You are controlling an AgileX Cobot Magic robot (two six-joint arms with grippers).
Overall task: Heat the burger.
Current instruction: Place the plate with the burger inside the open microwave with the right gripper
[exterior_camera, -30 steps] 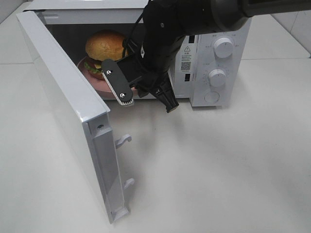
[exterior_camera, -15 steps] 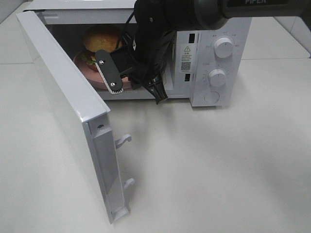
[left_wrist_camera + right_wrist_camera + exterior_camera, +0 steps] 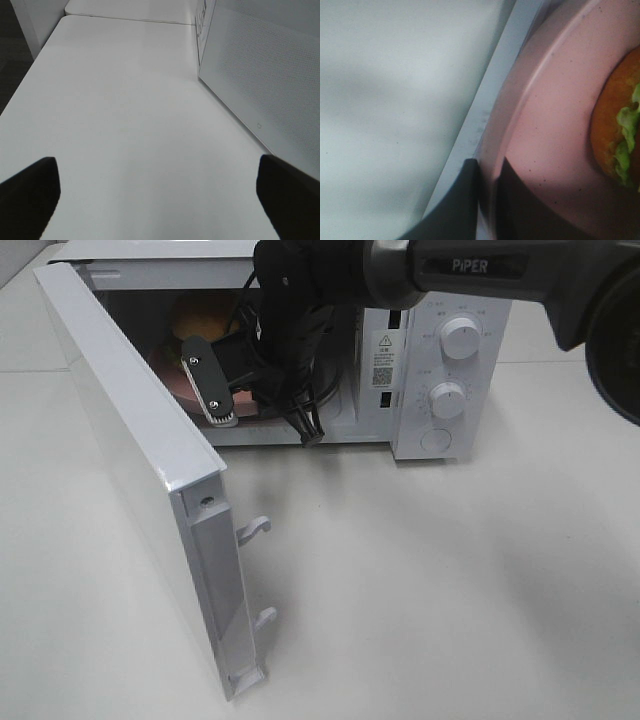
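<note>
The burger, with its tan bun, sits on the pink plate inside the open white microwave; my right arm hides most of both. In the right wrist view the burger's bun and lettuce lie on the plate. My right gripper reaches into the cavity, and its fingers close on the plate's rim. My left gripper is open and empty over bare table, outside the exterior view.
The microwave door stands wide open to the left, with its latch hooks sticking out; it also shows in the left wrist view. The control knobs are on the microwave's right panel. White table lies in front.
My right gripper has moved left and deeper into the microwave, carrying the plate and burger further into the cavity.
</note>
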